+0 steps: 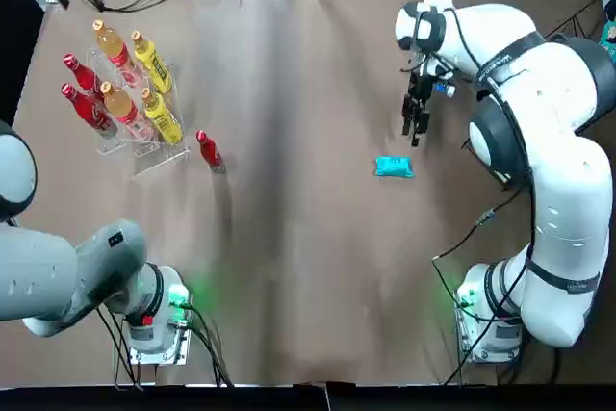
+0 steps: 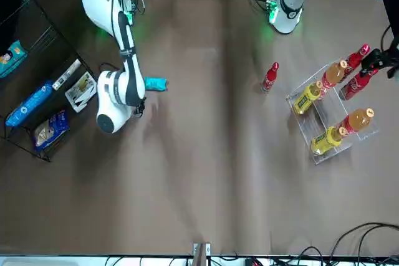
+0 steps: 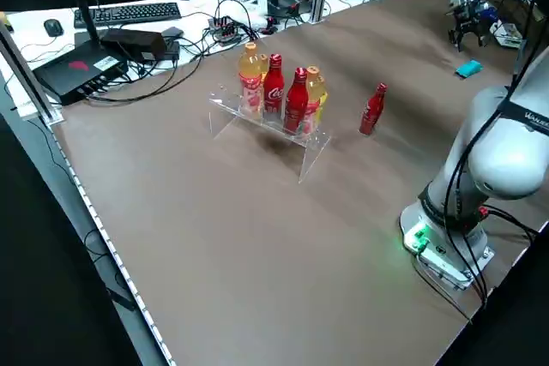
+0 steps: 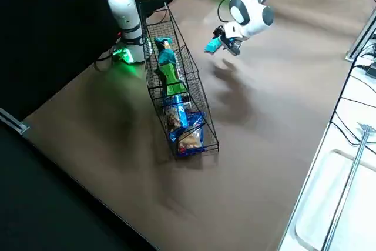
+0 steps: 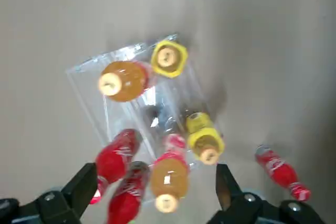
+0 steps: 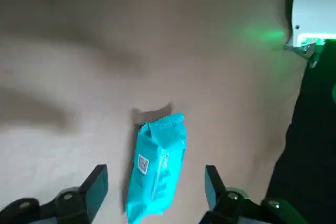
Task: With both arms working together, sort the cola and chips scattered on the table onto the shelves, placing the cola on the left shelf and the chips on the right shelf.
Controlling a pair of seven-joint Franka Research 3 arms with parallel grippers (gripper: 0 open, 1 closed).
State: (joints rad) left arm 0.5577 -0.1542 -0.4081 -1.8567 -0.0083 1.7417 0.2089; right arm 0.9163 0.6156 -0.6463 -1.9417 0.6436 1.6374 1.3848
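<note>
One teal chips packet (image 1: pixel 394 167) (image 6: pixel 157 166) lies on the table. My right gripper (image 1: pixel 417 127) (image 6: pixel 155 179) hangs open above it, a little farther from the arm's base, holding nothing. A green chips packet (image 4: pixel 170 80) and a teal one (image 4: pixel 164 51) sit in the black wire right shelf (image 4: pixel 194 95). One cola (image 1: pixel 209 150) (image 5: pixel 278 170) stands on the table beside the clear left shelf (image 1: pixel 154 156). Two colas (image 1: pixel 82 74) (image 1: pixel 89 108) stand on that shelf. My left gripper (image 5: pixel 153 182) hovers open and empty above the shelf.
Orange bottles (image 1: pixel 111 42) and yellow bottles (image 1: pixel 162 117) share the acrylic rack with the colas. Blue bags (image 4: pixel 183 123) fill the far end of the wire basket. Cables, a keyboard and boxes (image 3: pixel 120 32) lie beyond the table's far edge.
</note>
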